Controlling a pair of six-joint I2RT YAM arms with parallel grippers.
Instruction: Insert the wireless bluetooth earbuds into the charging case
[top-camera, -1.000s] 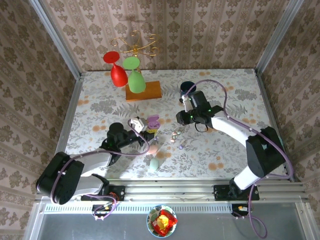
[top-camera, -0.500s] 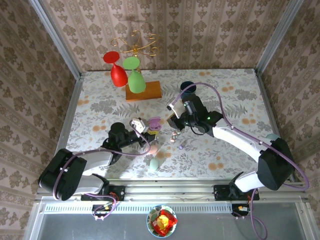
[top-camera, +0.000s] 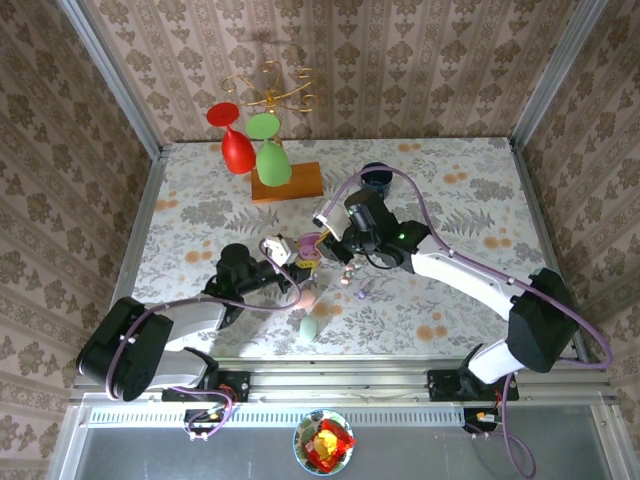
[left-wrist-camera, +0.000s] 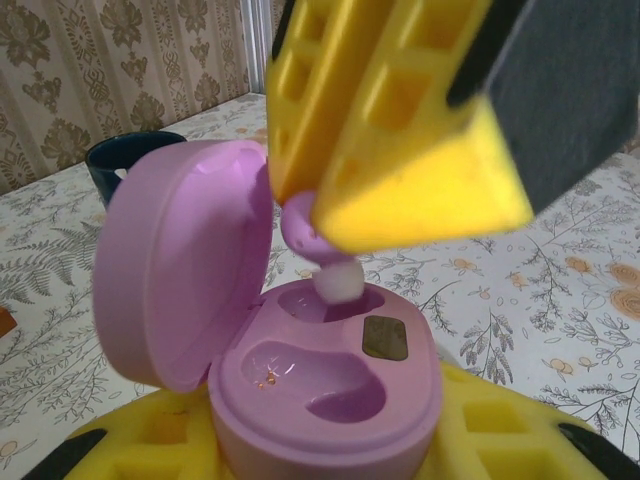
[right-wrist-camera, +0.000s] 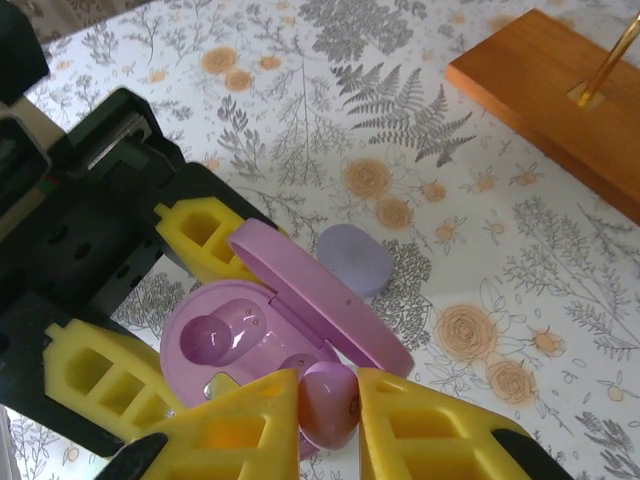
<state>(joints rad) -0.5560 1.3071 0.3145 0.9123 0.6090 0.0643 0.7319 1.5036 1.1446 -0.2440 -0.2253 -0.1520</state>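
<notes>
The left tool (left-wrist-camera: 330, 452) is clamped on the base of an open pink case (left-wrist-camera: 300, 385), with its lid (left-wrist-camera: 180, 270) tipped back. The right tool (right-wrist-camera: 328, 412) is pinched shut on one earbud (left-wrist-camera: 318, 245) — pale tip down, at the mouth of a socket in the case. Whether it touches, I cannot tell. Other earbuds (top-camera: 348, 272) lie on the counter (top-camera: 450, 200) — just beside the case.

case (left-wrist-camera: 300, 345) glossy plast | earbud (right-wrist-camera: 326, 402) glossy, smooth | right tool fingers (right-wrist-camera: 430, 430) matt plast | block (right-wrist-camera: 540, 80) smooth wood
</notes>
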